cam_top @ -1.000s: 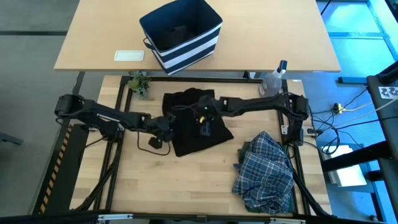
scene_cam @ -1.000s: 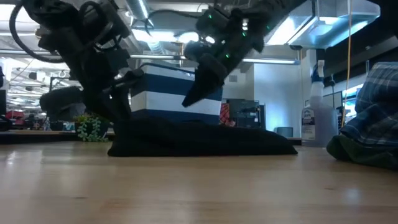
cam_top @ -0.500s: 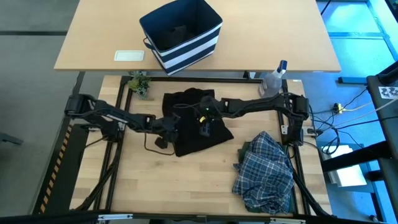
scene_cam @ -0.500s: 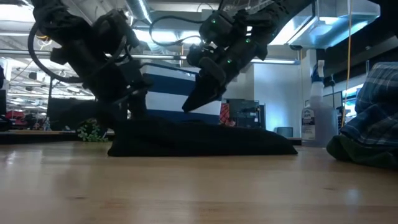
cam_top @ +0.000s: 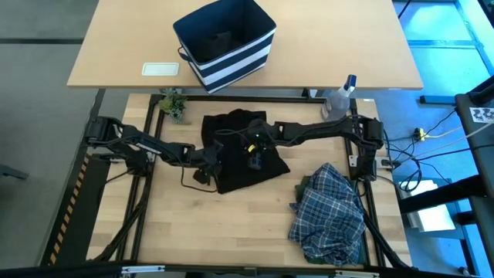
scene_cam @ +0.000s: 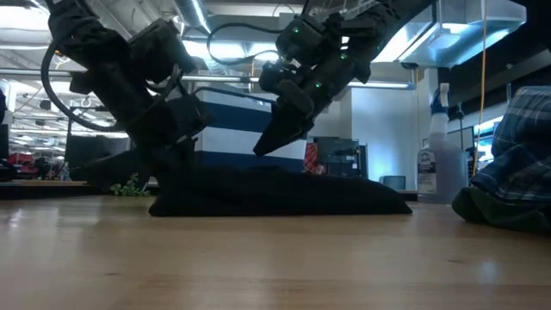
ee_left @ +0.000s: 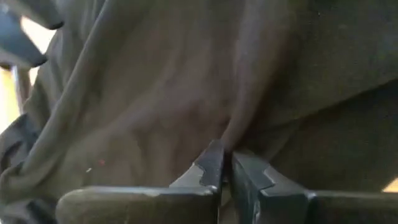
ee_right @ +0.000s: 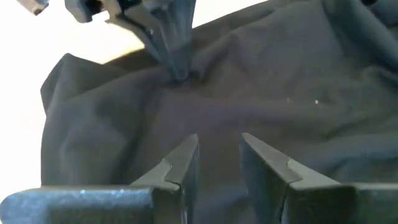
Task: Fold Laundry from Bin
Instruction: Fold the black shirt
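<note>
Garments lie out of the bin [cam_top: 226, 40], the plaid shirt [cam_top: 330, 212] heaped unfolded, while the left gripper [ee_left: 225, 167] pinches the spread black garment [cam_top: 243, 154] and the right gripper [ee_right: 216, 155] hovers apart above it, seemingly mid-fold.

The garment [cam_top: 239, 150] lies mid-table, the plaid shirt [cam_top: 330, 212] to its right.

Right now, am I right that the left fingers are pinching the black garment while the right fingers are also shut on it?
Not quite: the left gripper does pinch the black garment, but the right gripper is open above the cloth, with a clear gap between its fingers. The right wrist view shows this.
</note>
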Controlling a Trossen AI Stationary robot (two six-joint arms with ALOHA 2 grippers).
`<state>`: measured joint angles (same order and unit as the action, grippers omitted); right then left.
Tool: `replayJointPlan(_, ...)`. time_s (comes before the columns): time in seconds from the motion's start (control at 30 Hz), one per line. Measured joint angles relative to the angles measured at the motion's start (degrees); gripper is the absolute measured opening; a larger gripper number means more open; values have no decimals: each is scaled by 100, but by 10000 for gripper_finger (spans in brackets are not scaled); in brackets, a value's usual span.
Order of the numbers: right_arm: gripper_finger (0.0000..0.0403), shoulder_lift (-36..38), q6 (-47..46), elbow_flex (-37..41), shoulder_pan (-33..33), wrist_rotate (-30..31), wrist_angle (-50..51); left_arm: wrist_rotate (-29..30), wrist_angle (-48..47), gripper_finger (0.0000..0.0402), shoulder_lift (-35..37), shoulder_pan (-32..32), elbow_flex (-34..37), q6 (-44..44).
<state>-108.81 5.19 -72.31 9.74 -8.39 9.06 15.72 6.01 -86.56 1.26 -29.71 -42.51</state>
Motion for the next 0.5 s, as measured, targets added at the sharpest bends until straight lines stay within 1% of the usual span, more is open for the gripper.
replayJointPlan(0.07, 114, 0, 0, 0, 0, 67, 101, 231, -75, 7, 28, -42, 0, -12)
replayJointPlan(0.17, 114, 0, -23, -2, 2, 264, 310, 304, -218, 3, 175, -66, 2, -12)
replayJointPlan(0.3, 114, -1, -49, -2, 2, 641, 737, 281, -563, 2, 611, -63, 2, -12)
replayJointPlan(0.37, 114, -47, -113, 3, 2, 885, 787, 278, -837, 2, 879, -64, 2, -14)
replayJointPlan(0.5, 114, -55, -195, 269, 4, 1263, 649, 278, -1401, 2, 1399, -63, -2, -4)
